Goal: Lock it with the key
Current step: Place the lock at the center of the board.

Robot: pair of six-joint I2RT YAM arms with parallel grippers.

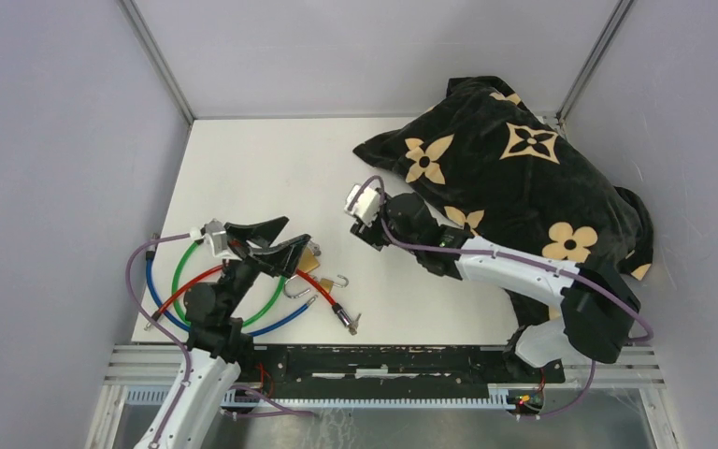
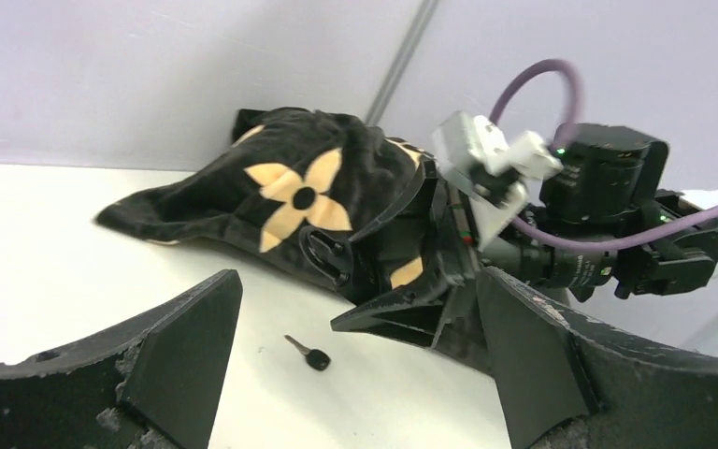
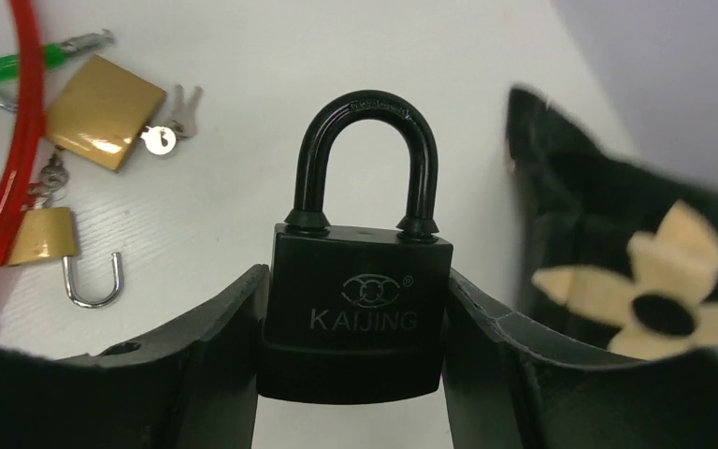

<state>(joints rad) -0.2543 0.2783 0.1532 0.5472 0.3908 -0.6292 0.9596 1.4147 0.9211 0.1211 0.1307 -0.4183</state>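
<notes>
- My right pincer (image 3: 355, 278) is clenched on the black KAIJING padlock (image 3: 357, 327). The fingers press the two side faces of the body, and the shackle points away from the wrist.
- Both shackle legs look seated in the body. I can't tell whether it is latched. The keyhole isn't visible, and I judge it to be on the bottom face, buried toward my palm.
- My left pincer (image 1: 292, 234) is released, jaws wide with nothing between them, hovering above the counter (image 1: 271, 159).
- The key (image 2: 310, 354), small with a black head, lies flat and loose on the counter. In the left wrist view it sits ahead of my open fingers, just short of the right pincer and touching neither.
- Step in hand, my read: the lock is secured in the right and the key is not yet picked up, so key pickup is next and the task is early to mid.
- The next move calls for:
  - dropping the left pincer over the key and pinching its head, leaving the blade free
  - rotating the right wrist so the padlock's bottom face is exposed to the left
  - lining up the blade, then inserting and turning it
- Risk: the key is thin and flat on the counter, so it could skid or get grabbed crooked.
- Clutter, not needed:
  - two brass padlocks (image 3: 103, 112), both with their shackles open
  - coloured cable locks (image 1: 187, 281) under the left arm
  - flower-print black cloth (image 1: 524, 178) behind the right arm
</notes>
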